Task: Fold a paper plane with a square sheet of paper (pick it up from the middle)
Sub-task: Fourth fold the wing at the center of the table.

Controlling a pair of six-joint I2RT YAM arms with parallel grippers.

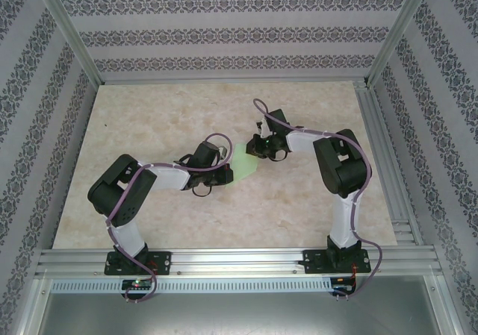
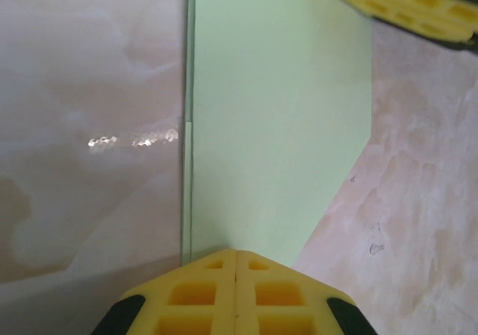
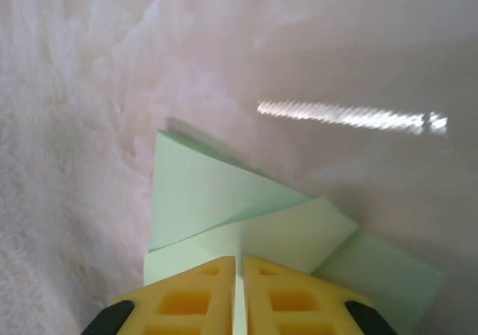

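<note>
Where folded, sheet (image 2: 276,111) edges straight, prob.

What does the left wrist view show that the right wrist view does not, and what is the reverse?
Left wrist view: the paper as one long flat piece with a straight left edge and a slanted near corner, and a yellow finger from the other arm at its far end. Right wrist view: folded layers overlapping, with a triangular flap on top. Both: the green paper on the marble-patterned table, and yellow fingers at its near edge, left gripper and right gripper.
</note>
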